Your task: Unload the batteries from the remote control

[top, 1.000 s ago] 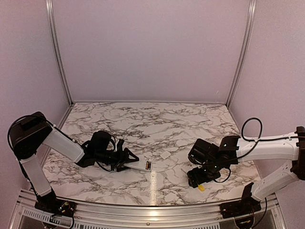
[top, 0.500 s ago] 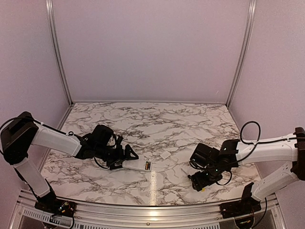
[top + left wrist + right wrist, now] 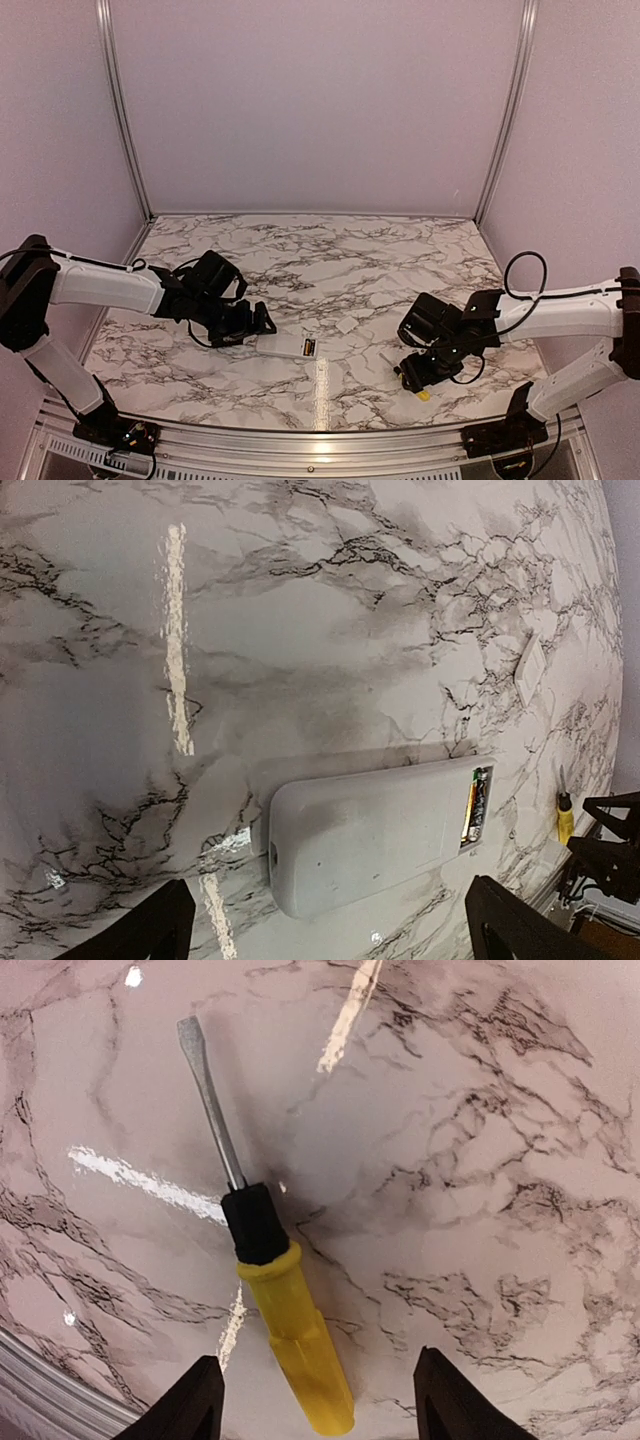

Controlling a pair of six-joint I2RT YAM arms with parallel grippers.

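The remote control (image 3: 283, 346) lies flat on the marble, back up, with its battery recess (image 3: 311, 348) facing the right arm. In the left wrist view the remote control (image 3: 380, 830) shows a coppery-gold and a dark battery (image 3: 476, 805) side by side in the uncovered recess. My left gripper (image 3: 258, 322) is open just left of the remote, its fingers (image 3: 140, 935) wide on either side of the near end without touching it. My right gripper (image 3: 318, 1380) is open, astride the yellow handle of a screwdriver (image 3: 280, 1300), with gaps on both sides.
A small white cover piece (image 3: 347, 325) lies on the table beyond the remote, also in the left wrist view (image 3: 530, 670). The screwdriver (image 3: 420, 392) rests near the table's front edge, blade pointing away. A metal rail (image 3: 320, 440) runs along the front.
My left gripper opened wide and drew back to the left, leaving the remote on the table. My right gripper sank lower over the screwdriver and its jaws narrowed.
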